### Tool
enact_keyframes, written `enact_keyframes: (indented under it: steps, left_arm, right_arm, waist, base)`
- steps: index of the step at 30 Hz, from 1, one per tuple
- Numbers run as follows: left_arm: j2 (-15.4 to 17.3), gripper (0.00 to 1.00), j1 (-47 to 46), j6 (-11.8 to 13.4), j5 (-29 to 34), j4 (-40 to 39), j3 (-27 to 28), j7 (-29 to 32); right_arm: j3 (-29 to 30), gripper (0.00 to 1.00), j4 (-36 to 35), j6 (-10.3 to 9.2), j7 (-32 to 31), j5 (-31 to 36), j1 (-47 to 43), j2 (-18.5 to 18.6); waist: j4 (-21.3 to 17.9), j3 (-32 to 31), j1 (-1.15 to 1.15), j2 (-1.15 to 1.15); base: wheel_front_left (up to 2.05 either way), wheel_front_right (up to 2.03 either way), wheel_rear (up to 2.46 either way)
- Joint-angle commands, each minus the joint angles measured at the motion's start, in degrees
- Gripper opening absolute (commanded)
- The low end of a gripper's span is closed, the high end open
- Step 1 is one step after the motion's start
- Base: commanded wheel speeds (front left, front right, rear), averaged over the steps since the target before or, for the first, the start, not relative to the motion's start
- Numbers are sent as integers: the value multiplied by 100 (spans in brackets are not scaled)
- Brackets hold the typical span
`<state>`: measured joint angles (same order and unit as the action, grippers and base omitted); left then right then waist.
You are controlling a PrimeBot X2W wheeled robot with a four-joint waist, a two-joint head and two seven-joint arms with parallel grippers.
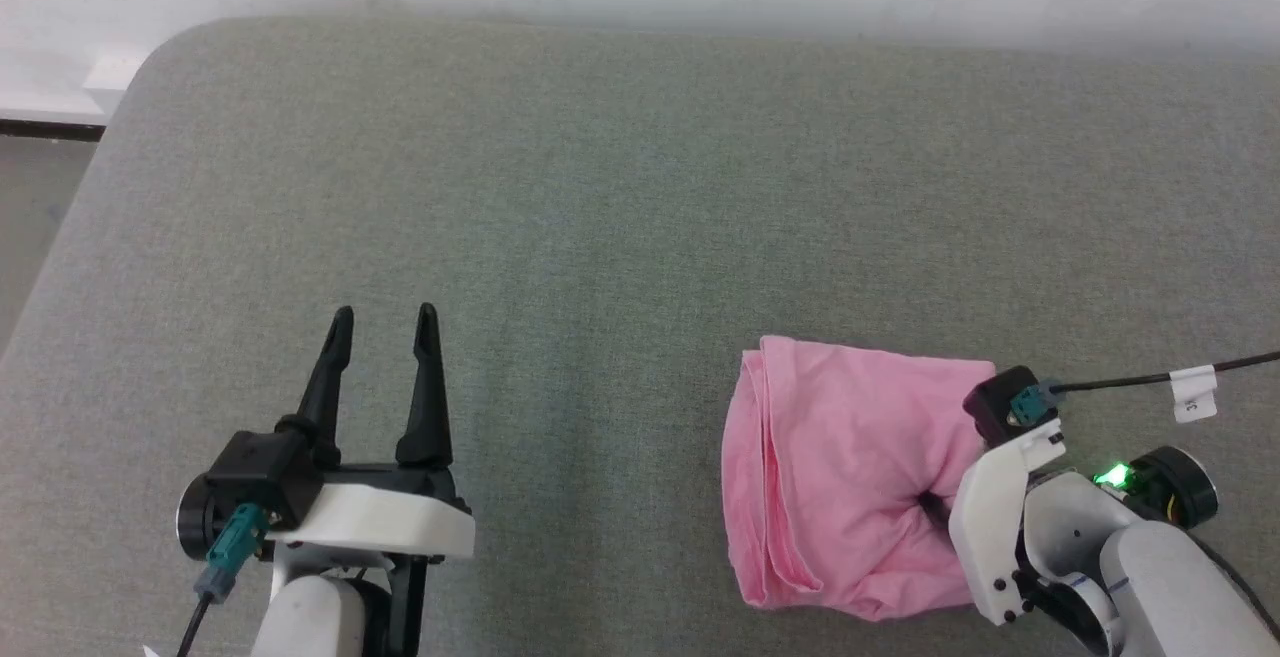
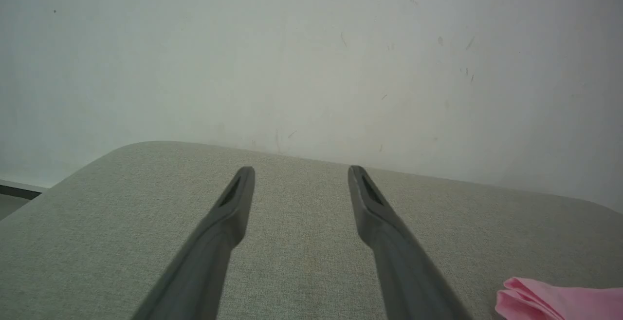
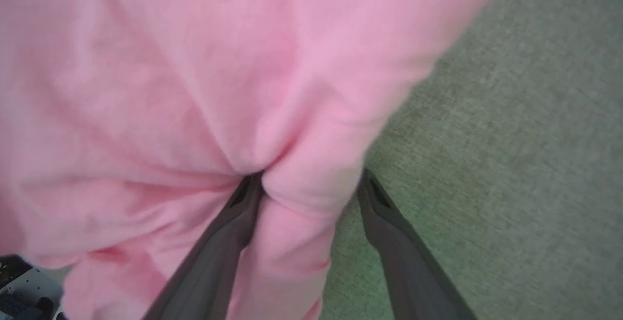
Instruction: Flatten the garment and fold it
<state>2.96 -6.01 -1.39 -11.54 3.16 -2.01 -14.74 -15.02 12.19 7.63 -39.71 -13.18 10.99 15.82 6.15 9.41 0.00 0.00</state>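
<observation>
Presently the garment [image 1: 840,467] lies as a bunched, several-layered bundle at the near right of the padded grey-green surface [image 1: 600,187], with its stacked folded edges running near to far along its left side. The bundle is about as wide as it is deep, so no clear long axis can be stated. The right gripper [image 3: 307,183] is at the bundle's right edge and reaches leftward into it. In the right wrist view its jaws stand apart with a ridge of pink cloth between them. One finger [image 3: 229,232] is pressed into a deep crease, while the other [image 3: 389,222] lies just beside the cloth's edge over bare surface. The cloth is therefore between the jaws but not clamped. The left gripper [image 1: 385,310] sits at the near left, well apart from the garment, with fingers pointing to the far side, jaws spread and nothing between them. The right arm is plainly the nearer and is judged the one placed to act. The garment is folded on itself but not flat. A pinch here would likely gather several layers at once.
</observation>
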Motion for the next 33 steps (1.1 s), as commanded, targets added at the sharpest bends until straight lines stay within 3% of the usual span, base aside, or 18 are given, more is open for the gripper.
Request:
enact_keyframes:
  steps: [1, 2, 3, 7, 10, 19, 26, 33]
  left_arm:
    - [-8, 100, -34, 36, -20, 0, -6, -26]
    - [-8, 100, -27, 38, -16, -5, -6, -26]
    - [-8, 100, -21, 41, -14, -10, -6, -26]
    - [-8, 100, 16, 64, 13, -34, 34, -26]
    - [-8, 100, 91, 69, 34, -87, 86, -26]
    - [8, 100, -17, 127, 207, -221, -16, -26]
    - [204, 100, -430, 155, 429, -167, -56, -7]
    - [358, 100, -541, 304, 619, -513, -60, 230]
  right_arm:
    - [-48, 56, 291, -14, 14, 10, 34, 33]
    - [-76, 33, 382, -14, 58, -8, 77, 45]
    - [-99, 0, 458, -14, 103, -39, 117, 55]
    - [-306, 0, 554, -14, 223, -248, 292, 148]
    - [-590, 0, 464, -14, 186, -556, 471, 280]
    - [-1494, 0, 351, -14, 76, -1453, 1354, 1079]
    - [-1717, 0, 1216, -14, 586, -1873, 2242, 1129]
    - [-1888, 0, 2219, -14, 1165, -2077, 3196, 1274]
  waist:
    - [26, 16, 0, 0]
    - [31, 21, 0, 0]
    - [34, 25, 0, 0]
    - [-61, 14, 0, 0]
    - [-346, 23, 0, 0]
    - [-2011, 593, 0, 0]
    - [-3066, 1087, 0, 0]
    - [-3303, 1651, 0, 0]
  base:
    - [0, 0, 0]
    - [0, 0, 0]
    - [0, 0, 0]
    - [0, 0, 0]
    - [0, 0, 0]
    - [0, 0, 0]
    - [0, 0, 0]
    - [0, 0, 0]
